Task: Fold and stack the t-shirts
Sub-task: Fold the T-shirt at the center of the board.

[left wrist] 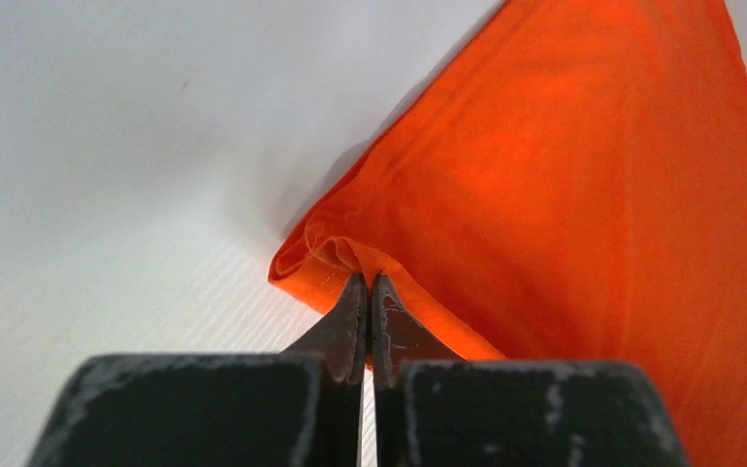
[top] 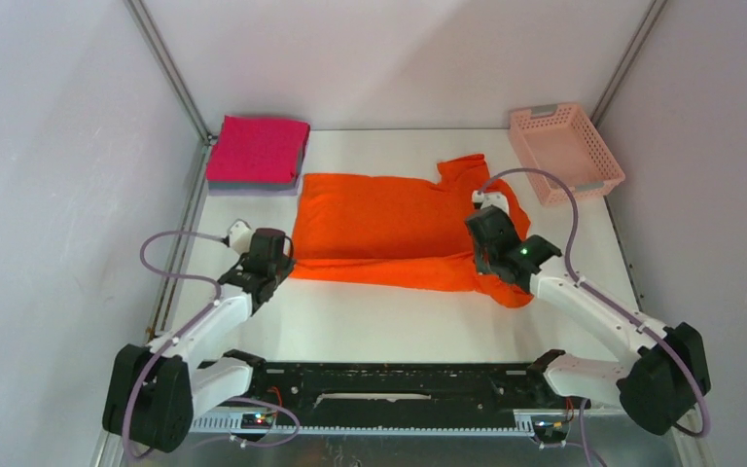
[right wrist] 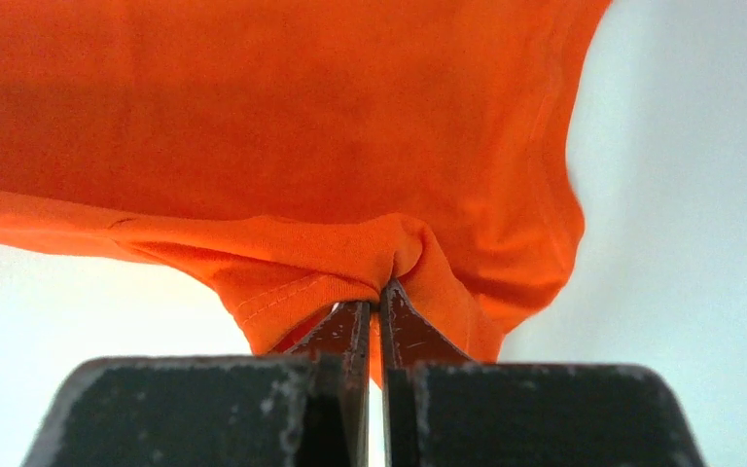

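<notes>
Orange cloth fills the middle of the top view. There the orange t-shirt [top: 389, 229] lies spread on the white table [top: 379, 326], its length running left to right and its sleeves at the right end.

At the shirt's lower left corner we see the left gripper [top: 282, 263]. In the left wrist view its two fingers are pressed together on that corner, with a small fold of fabric pinched between the tips. The cloth just beyond rises off the table and casts a shadow to the upper left.

Toward the lower right of the shirt we see the right gripper [top: 486, 258]. In the right wrist view its fingers are likewise clamped tight on a bunched bit of orange cloth with a stitched hem just beside the tips. The rest of the shirt stretches across the upper part of that frame.

In the upper left of the top view we find a folded magenta-pink t-shirt [top: 258, 148]. It sits squarely on a folded grey t-shirt [top: 250, 186], of which only the near edge shows. This stack is just beyond the orange shirt's upper left corner, and we cannot tell whether they touch.

In the upper right stands a pale pink lattice basket [top: 603, 156], near the shirt's upper sleeve but apart from it.
</notes>
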Controlling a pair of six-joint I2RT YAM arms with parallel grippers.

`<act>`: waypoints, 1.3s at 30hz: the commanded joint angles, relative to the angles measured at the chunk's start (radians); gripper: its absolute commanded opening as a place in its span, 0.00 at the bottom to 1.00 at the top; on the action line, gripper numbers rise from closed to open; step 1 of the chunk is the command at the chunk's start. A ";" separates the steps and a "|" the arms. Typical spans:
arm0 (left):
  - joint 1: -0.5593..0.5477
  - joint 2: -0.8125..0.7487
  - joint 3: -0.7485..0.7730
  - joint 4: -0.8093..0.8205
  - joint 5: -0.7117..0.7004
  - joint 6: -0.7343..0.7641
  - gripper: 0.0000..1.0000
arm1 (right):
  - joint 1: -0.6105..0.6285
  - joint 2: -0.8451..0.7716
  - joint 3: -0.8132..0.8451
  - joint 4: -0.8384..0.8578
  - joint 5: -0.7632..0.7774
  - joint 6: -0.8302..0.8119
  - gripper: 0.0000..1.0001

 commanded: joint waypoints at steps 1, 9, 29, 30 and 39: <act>0.061 0.079 0.090 0.057 0.024 -0.010 0.00 | -0.056 0.069 0.108 0.101 -0.066 -0.198 0.00; 0.119 0.254 0.207 0.104 0.044 -0.006 0.00 | -0.130 0.268 0.219 0.145 -0.119 -0.328 0.00; 0.146 0.371 0.457 -0.005 0.067 0.107 1.00 | -0.209 0.602 0.469 0.357 0.151 -0.439 0.91; 0.141 0.361 0.444 -0.006 0.100 0.123 1.00 | -0.206 0.551 0.418 0.356 0.139 -0.381 0.98; 0.103 0.396 0.294 0.128 0.357 0.167 1.00 | -0.156 0.073 -0.070 0.408 -0.492 -0.006 0.99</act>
